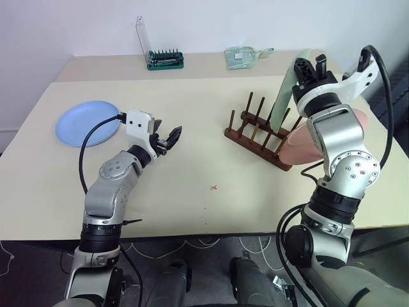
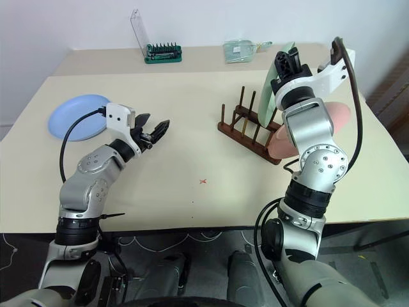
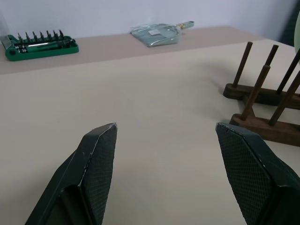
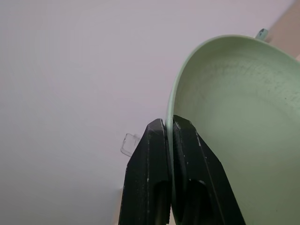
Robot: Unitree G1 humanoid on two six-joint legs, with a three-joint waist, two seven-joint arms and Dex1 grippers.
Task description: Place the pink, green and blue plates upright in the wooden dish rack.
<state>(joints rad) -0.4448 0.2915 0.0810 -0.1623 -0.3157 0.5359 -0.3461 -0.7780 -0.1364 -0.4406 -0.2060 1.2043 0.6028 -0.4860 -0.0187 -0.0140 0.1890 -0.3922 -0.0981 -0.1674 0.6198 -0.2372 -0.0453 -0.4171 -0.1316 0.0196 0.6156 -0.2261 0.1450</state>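
Roughly one plate settled, one in hand, one untouched

Pink plate [image 1: 300,144] already at the wooden dish rack [image 1: 259,135], propped on edge at its 4 o'clock end, partly hidden behind the right forearm; whether properly seated between pegs, hard to tell

Green plate [image 2: 276,86] carried on edge above the rack, lower rim down among the pegs at about mid-row, not judged seated yet. Right gripper [image 4: 169,129] with fingers clamped on the green plate's thin rim, one finger each side

Blue plate [image 1: 87,123] lying flat on the bench [image 1: 192,115] at about 9 o'clock of the rack, well apart from it, still to be picked up. Left gripper [image 1: 167,138] hovering level between blue plate and rack, fingers [image 3: 98,159] spread apart, holding nothing

Plates: round, shallow, matte, thin raised lip, faint speckling on the green one's inner face; likely light and stiff, slippery if pinched only at the rim. Rack: dark reddish-brown wood, two parallel rails, slim round upright pegs. Finger pads: black, cross-hatched, grippy. Bench: smooth pale beige, small red cross mark [image 1: 214,187] near the front

At 12 o'clock across the bench, a green tool holder [image 1: 165,59] with clear lid raised, and a clear glassy item [image 1: 243,56] beside it
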